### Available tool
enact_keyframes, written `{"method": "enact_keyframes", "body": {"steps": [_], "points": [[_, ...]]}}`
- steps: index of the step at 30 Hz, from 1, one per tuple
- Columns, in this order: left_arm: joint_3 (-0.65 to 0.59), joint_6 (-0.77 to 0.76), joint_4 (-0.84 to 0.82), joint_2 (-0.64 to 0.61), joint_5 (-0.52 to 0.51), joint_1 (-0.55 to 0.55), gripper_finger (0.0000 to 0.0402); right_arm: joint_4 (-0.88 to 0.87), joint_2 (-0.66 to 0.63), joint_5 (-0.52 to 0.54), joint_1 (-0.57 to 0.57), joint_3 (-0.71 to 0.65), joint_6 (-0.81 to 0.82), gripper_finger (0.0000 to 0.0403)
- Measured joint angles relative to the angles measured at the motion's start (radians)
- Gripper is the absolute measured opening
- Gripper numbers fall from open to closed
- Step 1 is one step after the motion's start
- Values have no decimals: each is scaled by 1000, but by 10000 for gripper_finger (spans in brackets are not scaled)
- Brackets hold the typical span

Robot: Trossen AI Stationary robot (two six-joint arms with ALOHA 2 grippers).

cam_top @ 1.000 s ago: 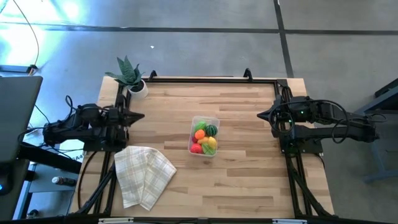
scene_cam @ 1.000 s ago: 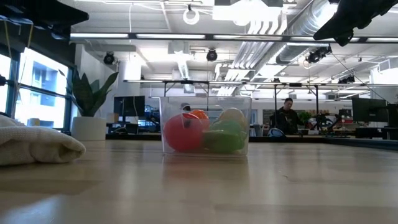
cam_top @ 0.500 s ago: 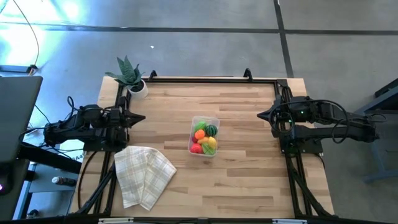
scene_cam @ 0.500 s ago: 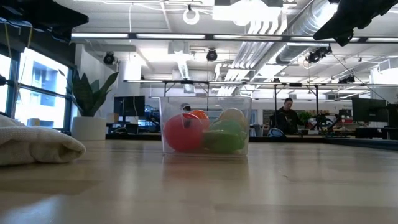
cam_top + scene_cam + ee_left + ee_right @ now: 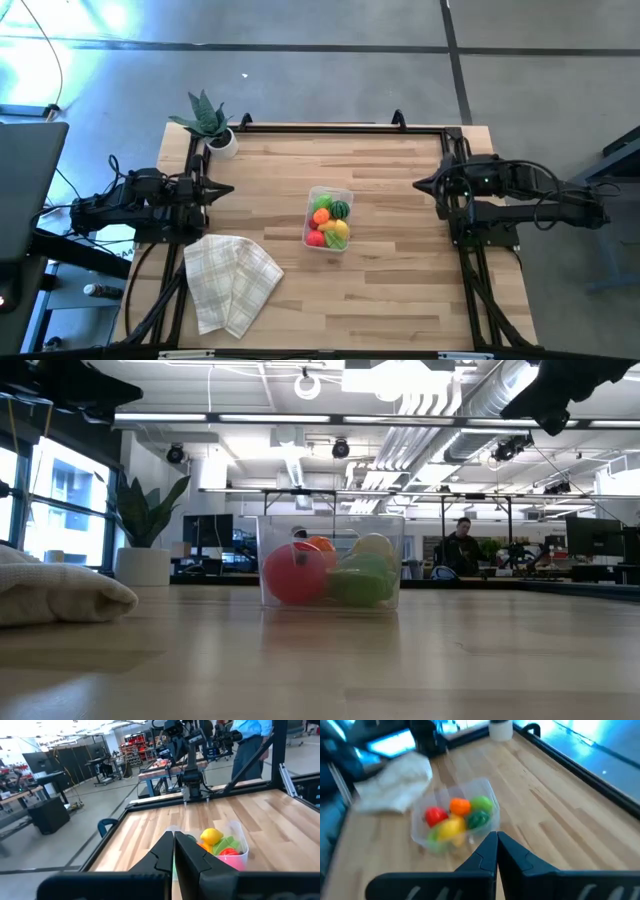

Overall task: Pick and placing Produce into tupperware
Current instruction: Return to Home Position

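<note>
Left arm is folded back at the table's [image 5: 400, 290] left edge, with the left gripper [image 5: 224, 188] level and pointing inward toward the centre. Its fingers are pressed together, as the left wrist view confirms. Right arm mirrors it at the right edge, right gripper [image 5: 422, 185] facing inward with its fingers likewise closed against each other and holding nothing. In the low view I see both arms only as dark shapes high above the surface. The tupperware [image 5: 330, 189] sits near the table centre, well apart from both grippers, with the produce [image 5: 329, 222] inside it: orange, dark green, red, yellow and light green pieces. Checked cloth [image 5: 232, 280] lies toward the left arm's side. Against one second ago: tub, produce and cloth are unmoved, and the arm outlines are barely shifted.
</note>
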Motion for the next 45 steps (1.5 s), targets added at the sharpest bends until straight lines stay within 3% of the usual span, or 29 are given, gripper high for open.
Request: {"method": "enact_keyframes", "body": {"steps": [3, 6, 10, 12, 15, 19, 25, 32, 38, 45], "points": [[0, 16, 0, 0, 0, 0, 6, 62, 0, 0, 0, 0, 104, 0], [0, 16, 0, 0, 0, 0, 5, 239, -3, -29, 0, -1, 92, 0], [1, 16, 0, 0, 0, 0, 6, 711, -28, -262, -3, 19, -30, 0], [1, 16, 0, 0, 0, 0, 5, 813, -58, -314, -8, 66, -63, 0], [1, 16, 0, 1, 0, 0, 6, 658, -142, -303, -12, 159, -126, 0], [1, 16, 0, 1, 0, 0, 5, 385, -273, -171, -12, 199, -112, 0], [1, 16, -4, 1, 0, 0, 5, 499, -488, -146, -12, 3, -32, 0], [2, 15, -21, 8, -1, 1, 5, 757, -458, -180, -4, -211, 66, 0], [2, 15, -21, 20, -8, 0, 6, 1145, -467, -167, -4, -483, 201, 0], [2, 15, -19, 21, -8, 0, 5, 1336, -470, -154, -5, -663, 304, 0]]}}
